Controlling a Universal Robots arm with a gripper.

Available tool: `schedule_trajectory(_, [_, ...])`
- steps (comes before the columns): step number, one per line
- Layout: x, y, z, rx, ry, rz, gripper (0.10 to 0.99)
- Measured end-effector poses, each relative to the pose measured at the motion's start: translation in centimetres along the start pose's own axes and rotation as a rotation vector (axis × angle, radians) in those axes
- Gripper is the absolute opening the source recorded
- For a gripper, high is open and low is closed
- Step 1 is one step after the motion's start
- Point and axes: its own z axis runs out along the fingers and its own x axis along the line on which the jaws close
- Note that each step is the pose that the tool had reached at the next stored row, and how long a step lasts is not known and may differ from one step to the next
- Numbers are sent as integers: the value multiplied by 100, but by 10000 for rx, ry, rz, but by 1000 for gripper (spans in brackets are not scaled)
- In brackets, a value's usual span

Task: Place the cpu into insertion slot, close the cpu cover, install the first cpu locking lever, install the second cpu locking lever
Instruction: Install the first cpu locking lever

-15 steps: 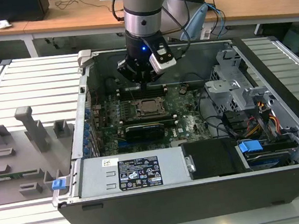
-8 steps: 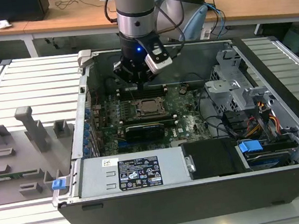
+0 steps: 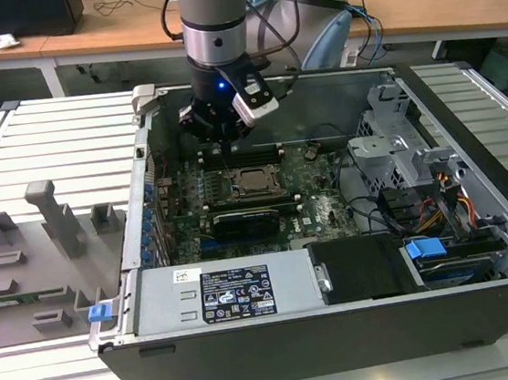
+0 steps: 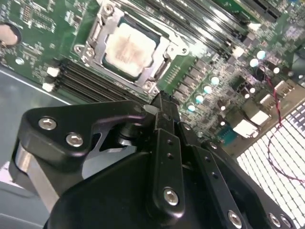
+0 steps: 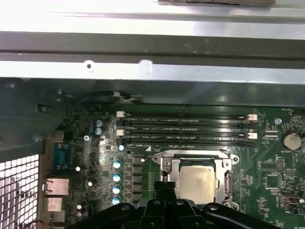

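The cpu lies flat in the insertion slot on the green board, its dull silver top showing in both wrist views. The cpu cover, a silver frame, lies down around the chip. My gripper hangs above the board just behind the slot, near the case's back wall. Its black fingers are shut together with nothing between them. In the first wrist view the gripper partly hides the slot's near edge.
Memory slots run between the slot and the case's back wall. A long black card, a power supply and a drive cage with cables fill the open case. A grey fixture tray sits on the exterior view's left.
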Motion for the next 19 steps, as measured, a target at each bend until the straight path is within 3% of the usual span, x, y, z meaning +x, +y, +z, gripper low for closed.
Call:
schedule_trajectory(4, [81, 1, -1, -68, 0, -23, 106])
schedule_trajectory(7, [170, 3, -3, -198, -8, -27, 106])
schedule_trajectory(13, [318, 5, -5, -238, -32, -31, 106])
schedule_trajectory(19, [325, 78, 0, -242, -35, -35, 106])
